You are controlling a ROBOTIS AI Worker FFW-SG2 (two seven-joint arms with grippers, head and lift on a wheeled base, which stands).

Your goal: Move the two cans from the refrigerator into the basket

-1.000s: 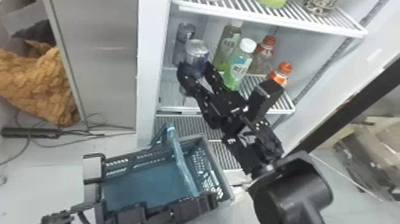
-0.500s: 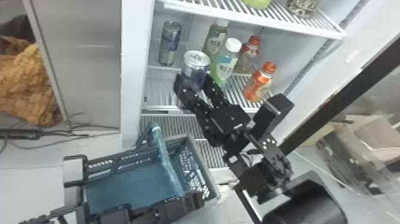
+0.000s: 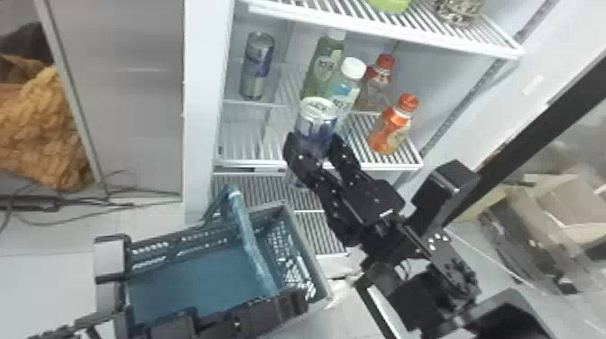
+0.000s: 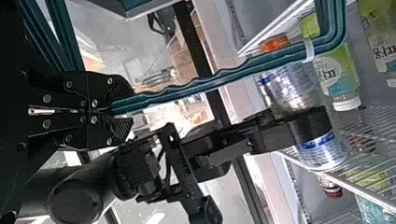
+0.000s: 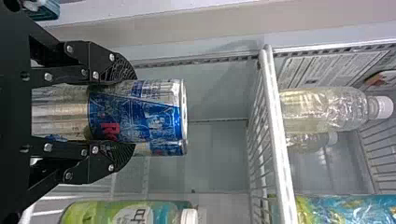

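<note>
Near can (image 5: 140,112) is grasped by right gripper (image 5: 128,113), handle (image 4: 191,89) by left gripper (image 4: 128,110). Far can (image 3: 258,65) is untouched; neither is basketed.

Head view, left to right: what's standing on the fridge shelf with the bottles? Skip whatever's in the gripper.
can → rear green bottle → front white-capped bottle → rear red-capped bottle → front orange bottle

Glossy metal can (image 5: 154,109), smooth matt plastic basket (image 3: 194,279), shiny clear plastic bottle (image 5: 322,112)
</note>
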